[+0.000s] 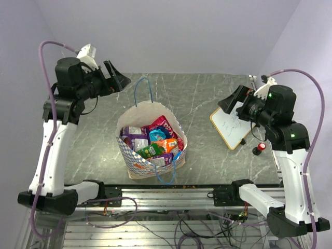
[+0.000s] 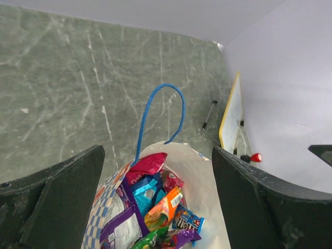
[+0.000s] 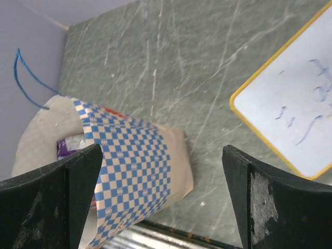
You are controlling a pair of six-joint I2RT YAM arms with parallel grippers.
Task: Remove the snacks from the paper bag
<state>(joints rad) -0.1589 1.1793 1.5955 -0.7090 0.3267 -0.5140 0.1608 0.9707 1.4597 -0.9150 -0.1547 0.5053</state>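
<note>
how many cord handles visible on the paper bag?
2. The far handle stands upright at the far rim of the paper bag; the near handle droops over the checkered side toward the arm bases.
</note>
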